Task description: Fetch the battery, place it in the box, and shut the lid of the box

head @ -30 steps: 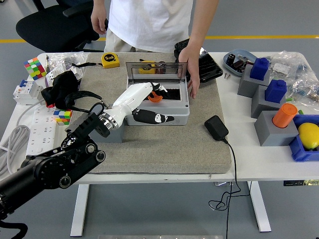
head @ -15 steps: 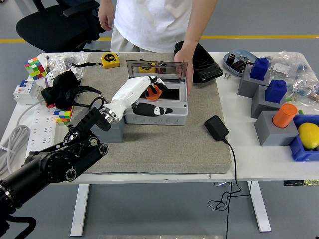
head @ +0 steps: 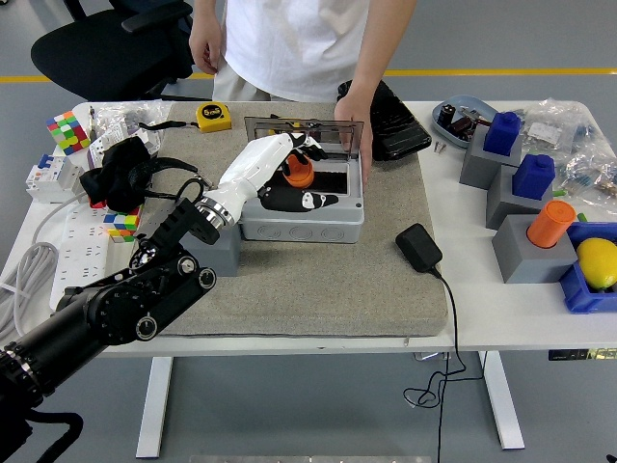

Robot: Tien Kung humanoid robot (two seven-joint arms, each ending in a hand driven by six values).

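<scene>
My left hand (head: 289,189), white with black fingers, reaches from the lower left over the open grey box (head: 304,230) at the middle of the mat. Its fingers are curled around an orange battery (head: 299,174), held just over the box's dark inside. The box's clear lid (head: 304,135) stands upright at the back. A person at the far side rests one hand (head: 355,145) on the right end of the lid and box. My right hand does not show.
The box sits on a grey mat (head: 318,280). Around it lie a yellow tape measure (head: 214,116), a black adapter with cable (head: 418,247), a black tray (head: 397,123) and black straps (head: 120,174). Grey blocks with blue and orange pieces (head: 550,223) stand right; a power strip (head: 82,253) lies left.
My left hand has carried the orange battery up and away from me, from the box's front part to over its middle. The person's hand has stayed on the right side of the box.
</scene>
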